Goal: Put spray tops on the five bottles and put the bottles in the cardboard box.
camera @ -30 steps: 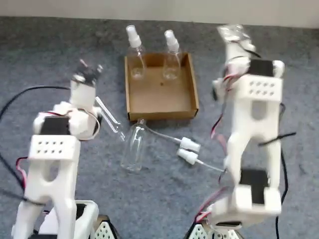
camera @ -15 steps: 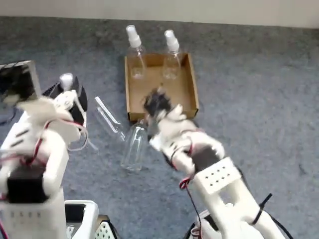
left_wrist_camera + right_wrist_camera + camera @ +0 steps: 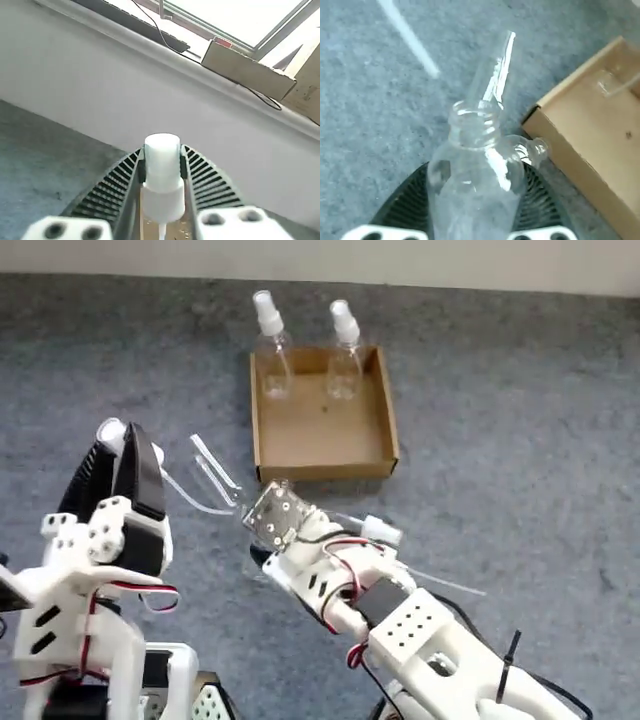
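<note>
White spray top (image 3: 162,180) pinched in left fingers (image 3: 116,177); right wrist view: right fingers (image 3: 404,202) clasp open-necked bottle (image 3: 475,200).

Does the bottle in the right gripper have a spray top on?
No, the bottle in the right gripper shows an open, bare neck.

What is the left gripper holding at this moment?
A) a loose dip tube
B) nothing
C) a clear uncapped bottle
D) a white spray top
D: the left wrist view shows the left gripper shut on a white spray top, while the uncapped bottle sits between the fingers of the right gripper.
</note>
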`<action>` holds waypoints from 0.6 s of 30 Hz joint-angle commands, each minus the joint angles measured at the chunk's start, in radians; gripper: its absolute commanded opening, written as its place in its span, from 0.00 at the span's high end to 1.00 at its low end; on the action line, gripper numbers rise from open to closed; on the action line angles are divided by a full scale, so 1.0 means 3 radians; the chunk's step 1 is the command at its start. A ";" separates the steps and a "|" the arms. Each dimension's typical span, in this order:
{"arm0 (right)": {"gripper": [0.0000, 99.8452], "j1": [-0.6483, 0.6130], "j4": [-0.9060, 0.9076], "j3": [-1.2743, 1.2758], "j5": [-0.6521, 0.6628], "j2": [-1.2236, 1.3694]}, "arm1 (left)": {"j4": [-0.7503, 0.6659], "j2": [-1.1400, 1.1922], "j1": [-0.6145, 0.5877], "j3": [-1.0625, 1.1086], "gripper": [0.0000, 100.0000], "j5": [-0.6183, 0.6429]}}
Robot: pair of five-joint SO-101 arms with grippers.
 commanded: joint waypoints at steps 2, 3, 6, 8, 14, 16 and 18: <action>1.00 -0.0079 -0.0141 -0.0023 -0.0015 -0.0130 | -0.0373 -0.0274 0.0059 0.0396 1.00 -0.0102; 1.00 -0.0079 -0.0146 -0.0023 -0.0015 -0.0130 | -0.0409 -0.0289 0.0059 0.0453 1.00 -0.0118; 1.00 -0.0079 -0.0151 -0.0028 -0.0015 -0.0130 | -0.0455 -0.0294 0.0064 0.0519 1.00 -0.0118; 1.00 -0.0069 -0.0151 -0.0028 -0.0015 -0.0120 | -0.0450 -0.0294 0.0095 0.0519 1.00 -0.0113; 1.00 -0.0054 -0.0151 -0.0023 -0.0015 -0.0100 | -0.0435 -0.0325 0.0366 0.0422 1.00 -0.0128; 1.00 -0.0008 -0.0156 -0.0023 -0.0015 -0.0100 | -0.0430 -0.0325 0.0386 0.0350 1.00 -0.0128; 1.00 0.0023 -0.0156 -0.0023 -0.0015 -0.0100 | -0.0389 -0.0325 0.0386 0.0350 1.00 -0.0128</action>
